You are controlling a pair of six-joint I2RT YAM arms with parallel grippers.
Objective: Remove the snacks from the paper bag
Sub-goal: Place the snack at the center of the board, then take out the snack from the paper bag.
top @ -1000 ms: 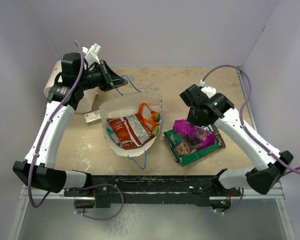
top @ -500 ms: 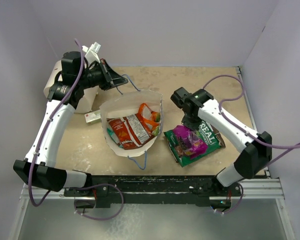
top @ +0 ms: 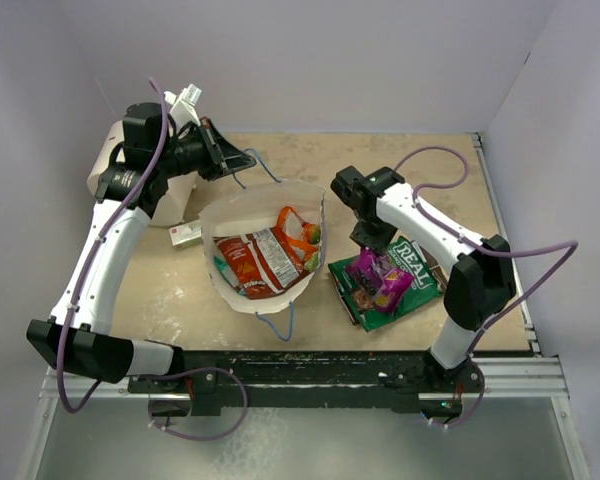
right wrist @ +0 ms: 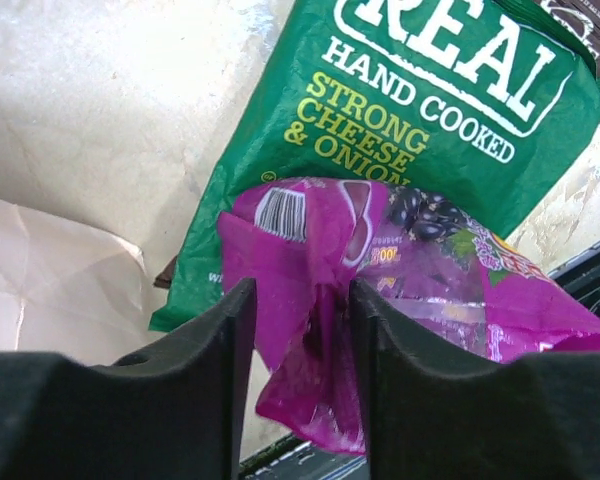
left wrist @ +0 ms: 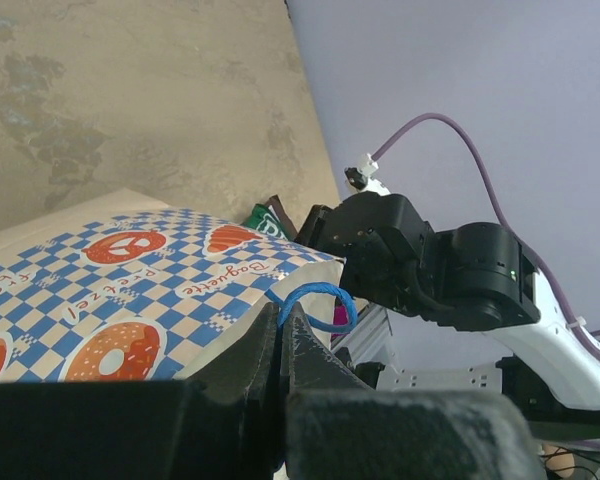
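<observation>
The white paper bag (top: 263, 207) lies open mid-table; its patterned outside shows in the left wrist view (left wrist: 130, 270). My left gripper (top: 242, 160) (left wrist: 283, 312) is shut on the bag's far blue cord handle (left wrist: 318, 300). In the bag lie a red-orange packet (top: 258, 262), an orange packet (top: 298, 230) and a teal one (top: 223, 268). Right of the bag, a magenta packet (top: 377, 277) (right wrist: 420, 260) rests on a green packet (top: 416, 262) (right wrist: 400, 130). My right gripper (top: 366, 238) (right wrist: 302, 295) is open just above the magenta packet's crumpled end.
A big white cylinder (top: 108, 172) stands at the back left under my left arm. A small flat whitish box (top: 185, 235) lies left of the bag. A dark packet (top: 352, 292) lies under the green one. The bag's edge (right wrist: 50, 290) is close left of my right gripper.
My right arm has come down and its gripper has opened at the magenta packet, which stays on the green one. My left arm has not moved.
</observation>
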